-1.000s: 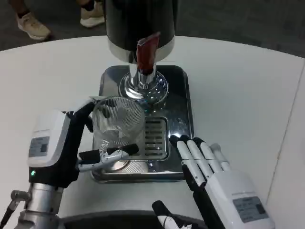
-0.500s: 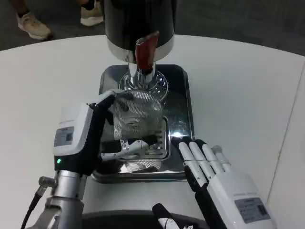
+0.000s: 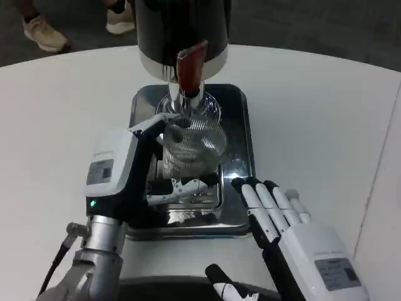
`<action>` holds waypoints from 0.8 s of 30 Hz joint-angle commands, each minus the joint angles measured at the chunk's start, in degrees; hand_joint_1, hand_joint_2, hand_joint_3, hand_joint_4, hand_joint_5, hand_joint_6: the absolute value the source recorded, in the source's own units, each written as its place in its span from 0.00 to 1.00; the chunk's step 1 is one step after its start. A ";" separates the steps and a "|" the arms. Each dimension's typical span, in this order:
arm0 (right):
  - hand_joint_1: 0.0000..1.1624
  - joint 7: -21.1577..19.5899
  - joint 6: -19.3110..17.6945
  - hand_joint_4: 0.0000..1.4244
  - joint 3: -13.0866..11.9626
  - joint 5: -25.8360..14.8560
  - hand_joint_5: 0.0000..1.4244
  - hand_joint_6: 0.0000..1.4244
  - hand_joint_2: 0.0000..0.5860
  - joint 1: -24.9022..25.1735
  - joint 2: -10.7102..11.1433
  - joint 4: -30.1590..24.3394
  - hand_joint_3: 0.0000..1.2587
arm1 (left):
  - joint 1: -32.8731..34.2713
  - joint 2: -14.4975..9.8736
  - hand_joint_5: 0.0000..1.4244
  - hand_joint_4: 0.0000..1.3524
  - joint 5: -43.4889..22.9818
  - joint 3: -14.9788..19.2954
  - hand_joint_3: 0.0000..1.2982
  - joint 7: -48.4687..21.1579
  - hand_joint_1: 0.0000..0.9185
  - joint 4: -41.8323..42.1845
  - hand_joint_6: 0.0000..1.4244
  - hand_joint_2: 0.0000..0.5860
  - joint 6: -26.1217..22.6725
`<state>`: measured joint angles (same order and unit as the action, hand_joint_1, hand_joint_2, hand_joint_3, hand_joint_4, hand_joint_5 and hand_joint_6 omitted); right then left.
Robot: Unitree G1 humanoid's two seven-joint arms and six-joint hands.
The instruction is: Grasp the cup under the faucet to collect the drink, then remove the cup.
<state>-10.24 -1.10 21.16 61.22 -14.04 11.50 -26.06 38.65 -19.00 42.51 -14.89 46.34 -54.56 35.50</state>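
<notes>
Left hand point(image 3: 135, 172) grips ribbed glass cup point(image 3: 191, 147); over last second it carried cup from front-left of tray point(image 3: 241, 125) toward faucet point(image 3: 188, 94). Cup now sits just below spout, over drain grate. Right hand point(image 3: 294, 235) holds nothing, fingers straight and apart, hovering near tray's front-right corner, barely moved. Cup looks empty; red tap lever point(image 3: 191, 66) untouched. Likely next: open tap, fill.

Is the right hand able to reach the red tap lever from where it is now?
Probably yes. The right hand hovers and holds nothing, beside the metal tray. The lever stands up and left of it; the left hand holds the cup below it.
</notes>
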 commanded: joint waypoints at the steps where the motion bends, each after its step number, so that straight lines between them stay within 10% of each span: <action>1: 0.28 0.67 0.40 0.00 -0.04 -0.77 0.00 0.02 0.56 -0.48 -0.37 -0.11 0.02 | -0.32 -1.31 0.75 0.63 -1.08 -0.87 0.65 -1.36 0.58 -1.06 0.82 0.10 -0.09; 16: 0.27 0.97 0.97 0.00 -0.06 -1.03 0.03 0.05 0.57 -0.61 -0.76 -0.11 0.05 | -0.74 -2.09 0.35 0.14 -2.20 -2.52 0.14 -3.90 0.33 -1.23 0.27 0.11 -1.61; 24: 0.27 0.90 1.17 0.01 -0.18 -1.22 0.03 0.06 0.57 -0.89 -0.72 -0.27 0.06 | -1.50 -2.48 0.30 0.08 -3.93 -1.10 0.07 -3.82 0.12 0.41 0.18 0.01 -0.40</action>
<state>-9.64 -0.20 21.06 60.46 -13.99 10.88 -26.04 38.47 -20.51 40.05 -16.59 42.65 -55.13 34.16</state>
